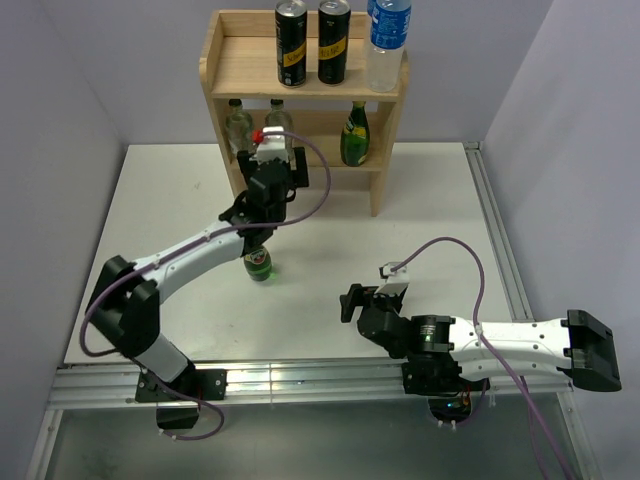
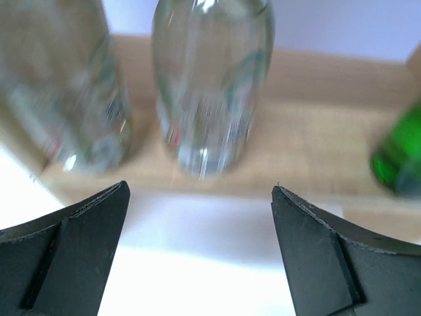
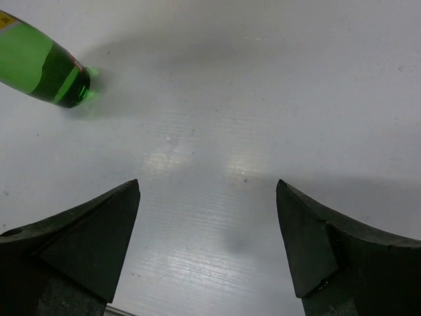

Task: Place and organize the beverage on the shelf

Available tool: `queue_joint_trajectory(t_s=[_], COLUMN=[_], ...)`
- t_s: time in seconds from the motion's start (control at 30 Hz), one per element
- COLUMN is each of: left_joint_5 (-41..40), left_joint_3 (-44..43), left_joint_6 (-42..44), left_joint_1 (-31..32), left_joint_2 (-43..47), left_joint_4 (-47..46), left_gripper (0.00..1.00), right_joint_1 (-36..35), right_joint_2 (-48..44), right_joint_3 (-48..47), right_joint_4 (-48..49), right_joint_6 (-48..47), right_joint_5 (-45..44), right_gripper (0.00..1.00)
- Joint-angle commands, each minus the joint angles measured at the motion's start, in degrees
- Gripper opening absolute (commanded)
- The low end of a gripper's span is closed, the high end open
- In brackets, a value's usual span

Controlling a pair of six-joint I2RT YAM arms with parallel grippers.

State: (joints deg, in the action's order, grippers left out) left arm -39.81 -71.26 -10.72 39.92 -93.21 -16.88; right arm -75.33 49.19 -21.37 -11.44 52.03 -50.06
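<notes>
Wide and empty, the left gripper (image 2: pixel 200 194) should back straight off the clear bottle (image 2: pixel 212 85), then fetch the loose green bottle (image 1: pixel 259 266).

The left arm (image 1: pixel 190 250) stretches from its base toward one o'clock. The left gripper (image 2: pixel 199 189) has its jaws spread wide, with nothing between them. The right arm (image 1: pixel 500 340) lies low and folded, and the right gripper (image 3: pixel 208 184) points toward nine o'clock, jaws apart and empty.

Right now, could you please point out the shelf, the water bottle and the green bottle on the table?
shelf (image 1: pixel 243 68): top view, bare upper board.
water bottle (image 1: pixel 385 62): top view, clear lower body.
green bottle (image 1: pixel 260 268): top view, visible body.
</notes>
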Motion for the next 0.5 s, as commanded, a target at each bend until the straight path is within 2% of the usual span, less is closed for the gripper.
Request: queue_joint_trajectory(t_s=[0.0, 0.17, 0.23, 0.47], left_joint_5=[-2.7, -2.9, -2.7, -3.6], left_joint_3=[4.5, 12.2, 14.0, 26.0], left_joint_6=[-4.4, -9.3, -12.1, -22.5], left_joint_1=[2.7, 6.6, 7.4, 11.9], left_joint_2=[9.3, 20.5, 25.3, 36.4], left_joint_4=[4.4, 14.5, 21.5, 30.1], left_gripper=[0.96, 0.96, 0.95, 0.94], right_joint_1=[0.4, 0.3, 0.4, 0.3], right_joint_2=[-1.5, -2.3, -2.2, -0.8], right_joint_3=[0.3, 0.8, 0.7, -0.7], right_joint_4=[0.9, 0.6, 0.8, 1.0], right_joint_6=[1.4, 1.7, 1.3, 0.7], right_joint_5=[-1.5, -1.6, -1.8, -2.0], right_gripper=[0.91, 0.91, 0.91, 0.91])
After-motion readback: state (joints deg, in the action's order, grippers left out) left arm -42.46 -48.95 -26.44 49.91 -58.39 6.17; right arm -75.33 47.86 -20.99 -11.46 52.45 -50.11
